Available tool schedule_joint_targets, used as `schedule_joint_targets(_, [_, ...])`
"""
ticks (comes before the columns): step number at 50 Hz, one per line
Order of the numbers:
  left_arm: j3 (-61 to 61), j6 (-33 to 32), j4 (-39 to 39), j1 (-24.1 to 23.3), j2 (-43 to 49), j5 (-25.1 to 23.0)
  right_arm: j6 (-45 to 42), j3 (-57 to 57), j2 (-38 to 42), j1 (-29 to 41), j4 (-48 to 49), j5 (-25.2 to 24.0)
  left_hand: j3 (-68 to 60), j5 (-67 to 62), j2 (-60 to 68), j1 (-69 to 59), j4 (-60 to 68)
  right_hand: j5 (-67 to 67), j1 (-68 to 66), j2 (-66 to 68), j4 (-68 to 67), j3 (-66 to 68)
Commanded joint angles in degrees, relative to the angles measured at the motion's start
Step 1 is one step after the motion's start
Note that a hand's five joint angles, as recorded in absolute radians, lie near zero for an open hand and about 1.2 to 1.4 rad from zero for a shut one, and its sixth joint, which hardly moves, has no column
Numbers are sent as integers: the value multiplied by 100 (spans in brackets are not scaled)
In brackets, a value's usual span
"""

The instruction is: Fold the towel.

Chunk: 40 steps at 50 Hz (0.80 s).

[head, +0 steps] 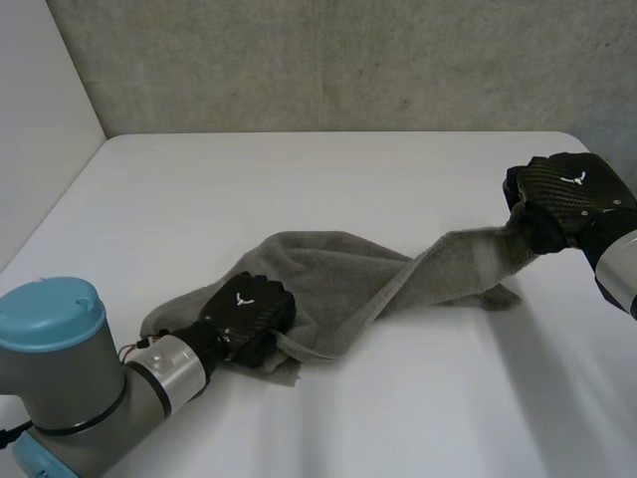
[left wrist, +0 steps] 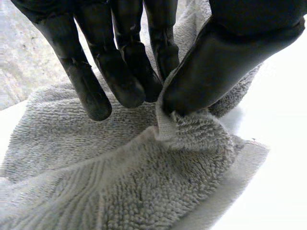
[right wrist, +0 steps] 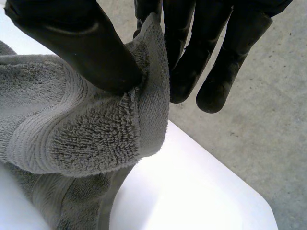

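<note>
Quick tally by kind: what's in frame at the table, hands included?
Grey towel: 1
Black hands: 2 (left hand and right hand, each pinching one end of the towel)
White table: 1
Total: 4

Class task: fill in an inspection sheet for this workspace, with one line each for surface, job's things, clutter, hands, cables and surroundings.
Surface: white table, with the cloth lying across it.
Job's things: grey towel, crumpled and twisted, one end lifted off the table.
Clutter: nothing seen.
Hands: left hand pinches the towel's near end low on the table; right hand pinches the raised end.
Cables: a short stretch of black cable at the left arm, and a small wire near its wrist.
Surroundings: concrete wall behind the table.
</note>
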<state>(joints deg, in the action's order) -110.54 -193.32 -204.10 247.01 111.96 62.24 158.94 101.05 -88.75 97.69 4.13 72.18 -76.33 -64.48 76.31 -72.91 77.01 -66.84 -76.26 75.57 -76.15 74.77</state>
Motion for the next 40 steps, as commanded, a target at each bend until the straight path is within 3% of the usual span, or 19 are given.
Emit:
schedule_joint_targets(1, [199, 23, 20, 32, -95, -37, -56, -356, 33, 66, -656, -46, -367, -552, 369, -709, 299, -316, -374, 443, -385, 523])
schedule_joint_targets(5, [586, 58, 37, 32, -157, -37, -100, -751, 173, 92, -1000, -81, -367, -552, 369, -709, 299, -316, -374, 443, -385, 523])
schedule_joint_targets(7, [920, 67, 64, 40, -148, -10, -100, -1478, 698, 232, -1098, -11, -367, -552, 369, -709, 299, -316, -374, 443, -385, 523])
schedule_joint_targets(10, [2001, 75, 99, 58, 28, 78, -91, -1948, 1053, 347, -1116, 59, -367, -552, 369, -709, 299, -316, -374, 443, -385, 523])
schedule_joint_targets(12, [3322, 32, 212, 145, 421, 366, -13, -3233, 1682, 662, -1116, 138, -367, -552, 369, -709, 299, -316, -374, 443, -385, 523])
schedule_joint_targets(13, [3329, 32, 213, 146, 423, 368, -12, -3240, 1686, 664, -1116, 139, -367, -552, 369, -709, 299, -316, -374, 443, -385, 523])
schedule_joint_targets(15, [4938, 66, 379, 190, 729, 656, 180, -4876, 2254, 952, -1090, 401, -367, -552, 369, -709, 299, -316, -374, 443, -385, 523])
schedule_joint_targets(16, [4946, 67, 380, 190, 731, 658, 181, -4884, 2257, 954, -1090, 402, -367, -552, 369, -709, 299, -316, -374, 443, -385, 523])
schedule_joint_targets(18, [5684, 67, 415, 199, 819, 763, 461, -6109, 2563, 1033, -932, 638, -367, -552, 369, -709, 299, -316, -374, 443, -385, 523])
schedule_joint_targets(20, [7171, 75, 380, 207, 906, 1017, 723, -6697, 2625, 1015, -670, 753, -367, -552, 369, -709, 299, -316, -374, 443, -385, 523])
schedule_joint_targets(21, [7178, 75, 380, 207, 907, 1018, 970, -7017, 2626, 1015, -320, 797, -367, -552, 369, -709, 299, -316, -374, 443, -385, 523])
schedule_joint_targets(25, [8327, 128, 327, 242, 819, 1386, 1401, -7055, 2504, 998, 401, 842, -367, -552, 369, -709, 299, -316, -374, 443, -385, 523])
schedule_joint_targets(30, [8147, 487, 344, 374, 521, 1440, 1570, -6800, 2274, 998, 598, 727, -367, -552, 369, -709, 299, -316, -374, 443, -385, 523])
schedule_joint_targets(32, [7794, 638, 354, 427, 397, 1422, 1570, -6354, 2196, 998, 388, 326, -367, -552, 369, -709, 299, -316, -374, 443, -385, 523])
schedule_joint_targets(34, [7117, 787, 336, 515, 300, 1361, 1570, -6143, 2178, 998, 283, 62, -367, -552, 369, -709, 299, -316, -374, 443, -385, 523])
schedule_joint_targets(35, [6290, 848, 249, 628, 170, 1239, 1561, -5862, 2126, 980, 151, -271, -367, -552, 369, -709, 299, -316, -374, 443, -385, 523])
schedule_joint_targets(36, [5647, 840, 179, 742, 20, 1055, 1561, -5860, 2125, 980, 150, -274, -367, -552, 369, -709, 299, -316, -374, 443, -385, 523])
schedule_joint_targets(38, [5022, 840, 56, 848, -129, 844, 1500, -5143, 2011, 832, -25, -834, -367, -552, 369, -709, 299, -316, -374, 443, -385, 523])
schedule_joint_targets(40, [4401, 823, -112, 919, -210, 622, 1430, -4686, 1950, 770, -17, -1028, -367, -552, 369, -709, 299, -316, -374, 443, -385, 523])
